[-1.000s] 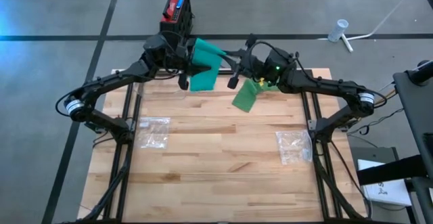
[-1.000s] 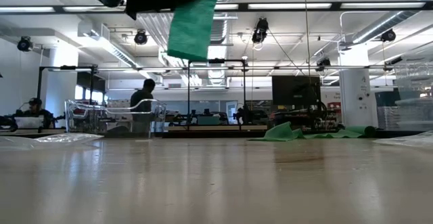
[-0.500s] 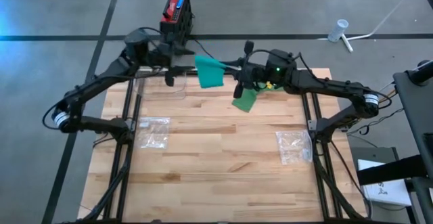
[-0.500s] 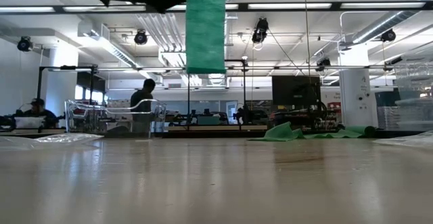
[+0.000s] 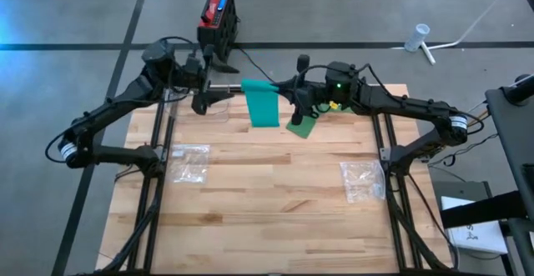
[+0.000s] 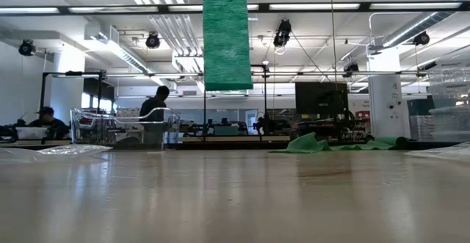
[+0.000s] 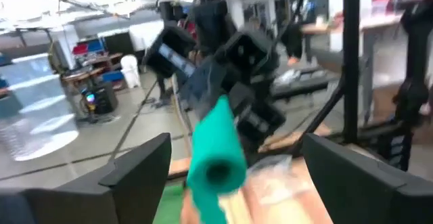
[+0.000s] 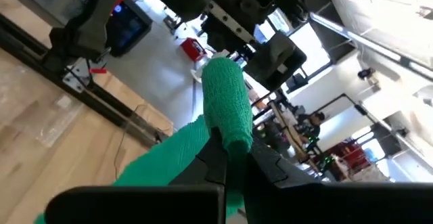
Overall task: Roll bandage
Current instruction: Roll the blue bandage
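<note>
Your right gripper [image 5: 294, 101] is pinched tight on the green bandage [image 5: 264, 106], high over the table's [image 5: 267, 193] far edge, so the loose end hangs free. Your left gripper [image 5: 214, 82] is wide open beside it, holding nothing.

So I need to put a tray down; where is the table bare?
The near half of the table is bare, and so is the middle strip between the left bag and the right bag. The far edge is crowded: both grippers, the hanging bandage.
</note>
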Motion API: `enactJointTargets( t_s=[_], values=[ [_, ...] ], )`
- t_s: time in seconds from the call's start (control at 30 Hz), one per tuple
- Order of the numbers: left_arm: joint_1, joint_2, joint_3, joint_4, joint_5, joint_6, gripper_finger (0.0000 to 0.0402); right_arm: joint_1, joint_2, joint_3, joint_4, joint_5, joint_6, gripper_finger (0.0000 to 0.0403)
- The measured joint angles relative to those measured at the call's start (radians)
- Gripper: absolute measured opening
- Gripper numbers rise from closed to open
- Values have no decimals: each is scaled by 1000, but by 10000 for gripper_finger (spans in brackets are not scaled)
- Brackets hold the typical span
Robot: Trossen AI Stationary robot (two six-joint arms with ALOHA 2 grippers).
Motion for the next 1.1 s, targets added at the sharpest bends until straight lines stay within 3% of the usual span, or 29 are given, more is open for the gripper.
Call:
enactJointTargets(
  t_s=[0.27,0.8,0.97,1.1],
  values=[
    [-12,105,62,55,1,-363,307,0,0,-1,57,-22,-154,11],
    [-12,224,143,11,133,-418,264,-3,2,-4,49,23,-264,11],
    [-13,224,143,11,134,-411,211,-3,2,-5,49,23,-260,11],
    [-13,224,143,11,134,-395,126,-3,2,-7,51,23,-214,21]
  ],
)
